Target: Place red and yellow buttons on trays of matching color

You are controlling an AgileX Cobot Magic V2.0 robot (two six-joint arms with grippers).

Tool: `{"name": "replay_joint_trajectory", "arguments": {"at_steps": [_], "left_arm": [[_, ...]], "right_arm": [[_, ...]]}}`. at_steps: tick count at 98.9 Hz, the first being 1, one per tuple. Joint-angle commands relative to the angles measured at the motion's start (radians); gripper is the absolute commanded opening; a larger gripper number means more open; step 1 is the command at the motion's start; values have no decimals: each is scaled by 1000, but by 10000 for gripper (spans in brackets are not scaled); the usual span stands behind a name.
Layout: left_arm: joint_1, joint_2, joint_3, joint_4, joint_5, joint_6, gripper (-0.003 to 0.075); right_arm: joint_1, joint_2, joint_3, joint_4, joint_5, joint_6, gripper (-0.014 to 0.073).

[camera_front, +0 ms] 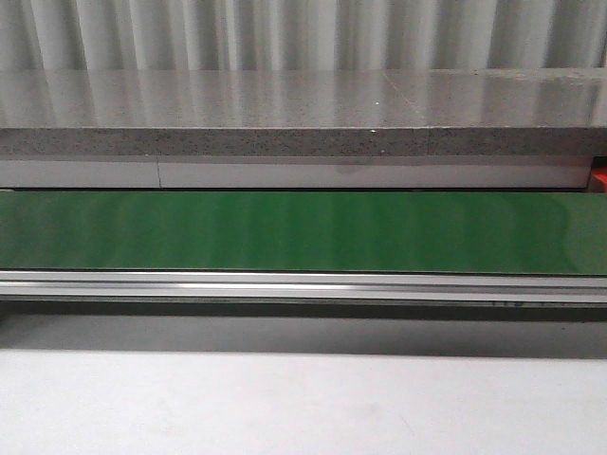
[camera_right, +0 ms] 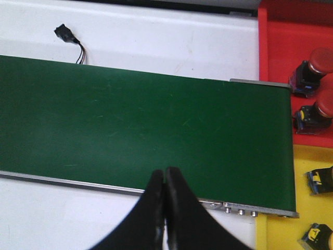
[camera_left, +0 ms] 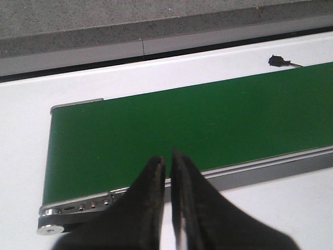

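In the front view you see only the green belt (camera_front: 303, 232). In the left wrist view, the left hand (camera_left: 167, 172) is together over the belt's near edge. In the right wrist view, the right hand (camera_right: 165, 182) is together; beyond the belt's end, two red buttons (camera_right: 312, 70) sit in the red tray (camera_right: 281, 41) and yellow buttons (camera_right: 320, 179) in the yellow tray (camera_right: 304, 208).

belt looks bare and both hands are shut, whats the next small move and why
Probably open the right hand and hold it over the green belt. No button is on the belt in any view; two red buttons already sit in the red tray, and yellow ones in the yellow tray.
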Motion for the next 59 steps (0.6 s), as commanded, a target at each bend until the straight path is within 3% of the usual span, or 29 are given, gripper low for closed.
{"name": "replay_joint_trajectory", "arguments": {"at_steps": [1,19,59], "left_arm": [[-8,1,-25,-16,-77,0,-6],[-8,1,-25,-16,-77,0,-6],[-8,1,-25,-16,-77,0,-6]], "right_arm": [[-1,-114,35,-4,-100,-19,-62],[-3,-350,177,-104,-159,-19,-62],[-1,-787,370,-104,-161,-18,-62]]}}
